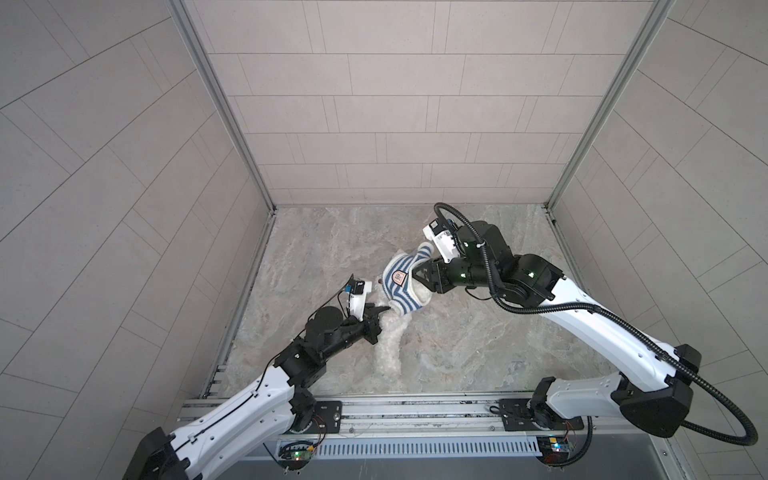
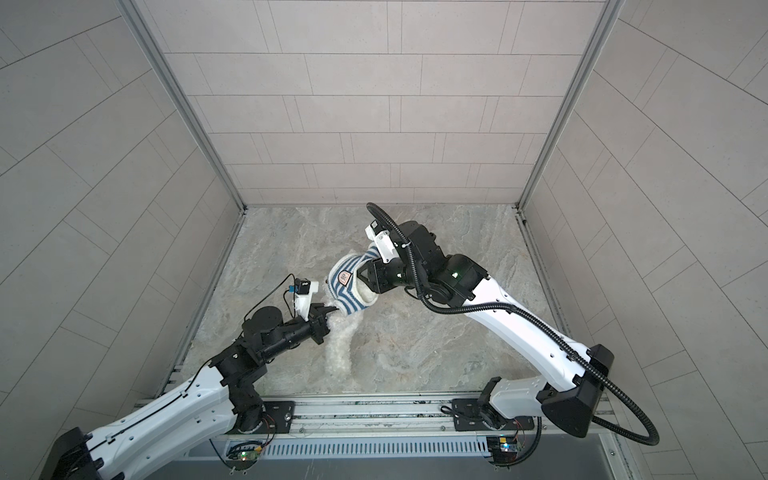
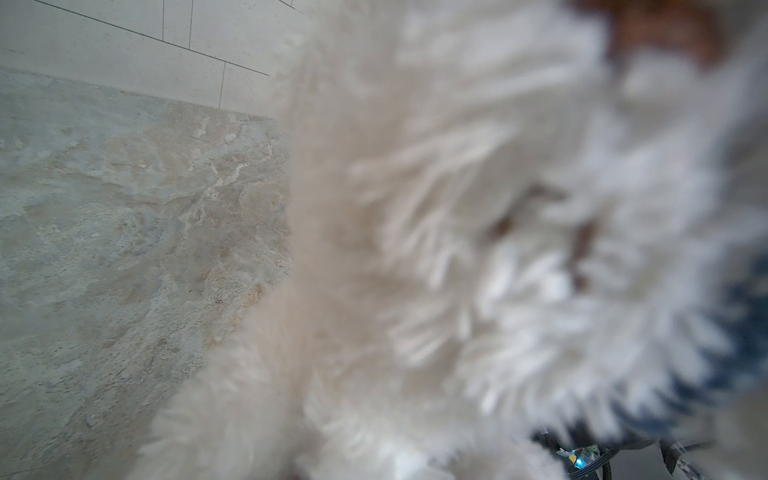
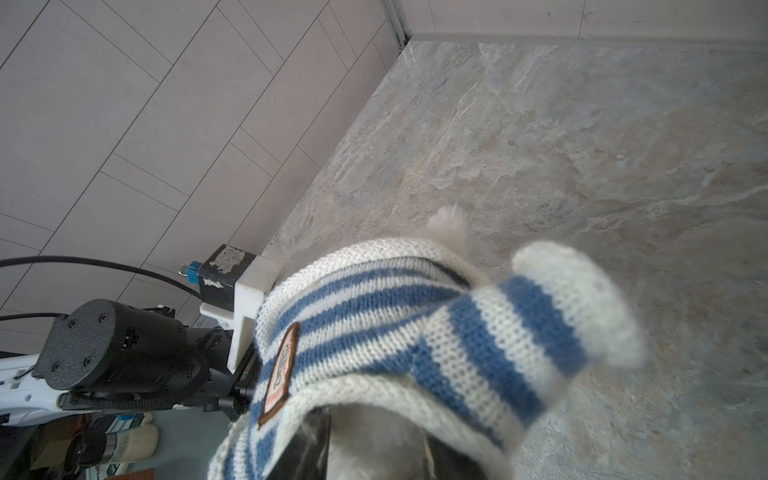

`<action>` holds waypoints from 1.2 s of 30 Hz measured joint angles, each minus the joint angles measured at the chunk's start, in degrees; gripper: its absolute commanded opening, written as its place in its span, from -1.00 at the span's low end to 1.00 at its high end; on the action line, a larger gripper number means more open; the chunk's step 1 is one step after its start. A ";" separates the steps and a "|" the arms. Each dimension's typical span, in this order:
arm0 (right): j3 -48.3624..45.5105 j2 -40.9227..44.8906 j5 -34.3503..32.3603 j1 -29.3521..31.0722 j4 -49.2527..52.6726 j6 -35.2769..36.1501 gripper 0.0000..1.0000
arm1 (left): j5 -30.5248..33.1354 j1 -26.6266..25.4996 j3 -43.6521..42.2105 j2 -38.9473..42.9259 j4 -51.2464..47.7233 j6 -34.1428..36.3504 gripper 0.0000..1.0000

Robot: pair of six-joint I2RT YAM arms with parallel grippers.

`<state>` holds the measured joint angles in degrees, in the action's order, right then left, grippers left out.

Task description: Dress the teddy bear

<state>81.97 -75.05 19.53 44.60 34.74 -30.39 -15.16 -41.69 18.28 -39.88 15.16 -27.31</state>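
Looking down in both top views, the teddy bear (image 1: 390,347) is at the middle of the counter (image 1: 498,345), most of it inside the striped shirt (image 1: 400,286). A brown dot, likely its nose, shows at the shirt's 9 o'clock edge. A band of bare fur trails from 7 o'clock toward 6 o'clock, and which limb that is I cannot tell. The left pincer (image 1: 380,316) sits at 7 o'clock of the shirt, jaws pressed nearly together on that fur. The right pincer (image 1: 417,281) enters the shirt's wide opening from 3 o'clock.

From the left wrist, the teddy bear (image 3: 457,249) fills the picture as blurred fur. The jaws themselves are hidden.

From the right wrist, the 2 jaws stand spread inside the hem of the striped shirt (image 4: 374,332) with white fur between them. A tuft of the teddy bear (image 4: 448,224) peeks past the far edge. I judge the body's long axis points straight away from the right pincer (image 4: 376,455), the nearer arm to the hem. The next move turns on drawing the knit along that line while the left anchors the far end.
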 measured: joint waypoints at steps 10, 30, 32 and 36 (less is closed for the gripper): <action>-3.82 -0.17 0.83 -0.81 -2.32 -1.40 0.13 | 0.31 -0.68 0.00 0.09 -0.98 0.37 -1.00; -7.28 -0.83 6.80 -0.76 -9.27 -6.12 -0.20 | 2.23 -1.53 0.00 1.29 -2.25 1.90 -1.00; -7.32 -0.92 7.28 -0.72 -9.22 -5.99 -0.34 | 2.62 -1.53 0.00 1.29 -2.27 2.19 -1.00; -7.30 -1.16 7.89 -0.72 -8.48 -5.03 -0.58 | 3.10 -1.53 0.00 1.29 -2.60 2.58 -1.00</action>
<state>74.67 -76.20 27.42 43.88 26.26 -35.42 -12.05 -43.22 18.28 -38.59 12.56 -24.73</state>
